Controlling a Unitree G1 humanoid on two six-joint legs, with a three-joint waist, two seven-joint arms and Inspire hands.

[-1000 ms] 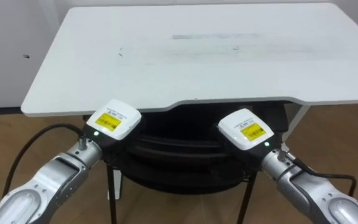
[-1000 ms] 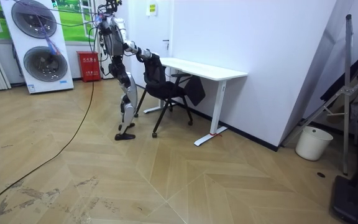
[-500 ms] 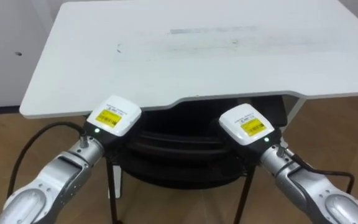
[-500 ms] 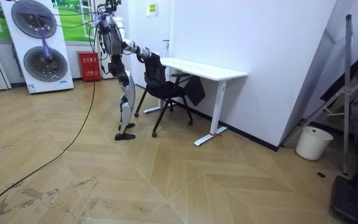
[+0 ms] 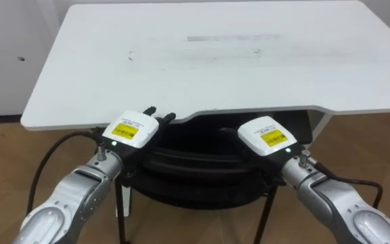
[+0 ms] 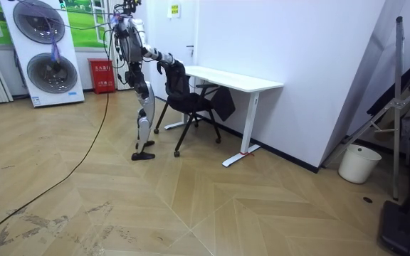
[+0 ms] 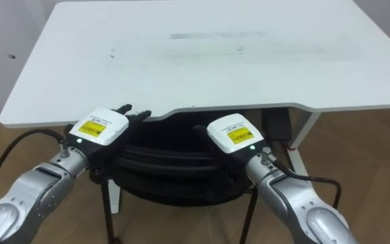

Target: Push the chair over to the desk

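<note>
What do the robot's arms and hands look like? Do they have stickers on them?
Yes! The left hand and the right hand each have a white, boxy back with a yellow sticker and a tiny green light. The left hand's fingers are black. The forearms are rounded and shiny silver, and a black cable loops out beside each wrist.

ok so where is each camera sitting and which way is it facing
Left eye view: on the robot's head, looking down at the white desk and the black chair under its edge; both forearms, left hand and right hand.
Right eye view: same head, slightly rightward; same desk, chair, hands.
Room view: across the floor, facing the wall; whole robot behind the chair.
</note>
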